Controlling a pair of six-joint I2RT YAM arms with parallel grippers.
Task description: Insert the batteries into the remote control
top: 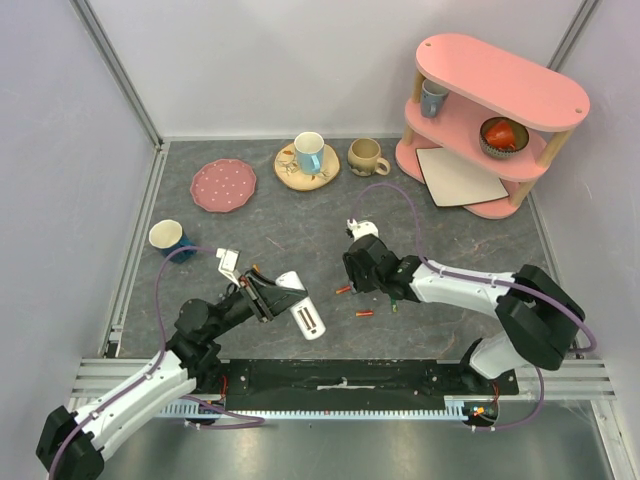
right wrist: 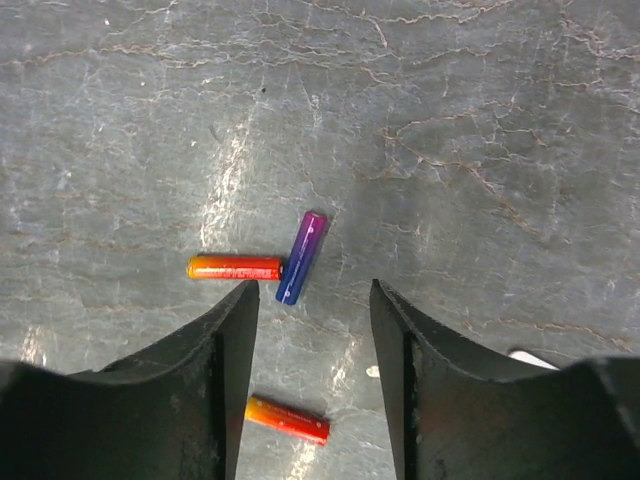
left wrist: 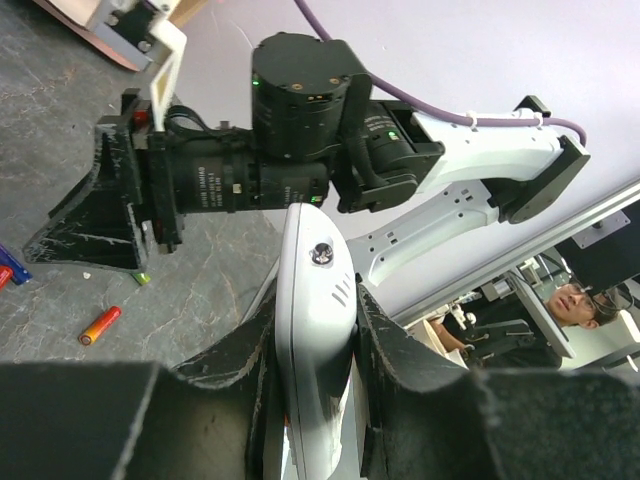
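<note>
On the grey table top (right wrist: pixel 480 120), just beyond the right gripper (right wrist: pixel 312 292), lies a blue-purple battery (right wrist: pixel 301 257). Its long axis runs nearly straight ahead, tilted slightly, so the spread fingers would close across its width. A red-orange battery (right wrist: pixel 235 267) lies crosswise, one end touching the blue-purple one's lower side, and could get nudged. A second red-orange battery (right wrist: pixel 287 420) sits further back, under the open gap. The right arm is clearly the nearer one to all three. The left gripper (left wrist: pixel 317 310) is pinching the white remote control (top: pixel 303 310) by its long edges and holds it off the table, near but apart from the batteries.
</note>
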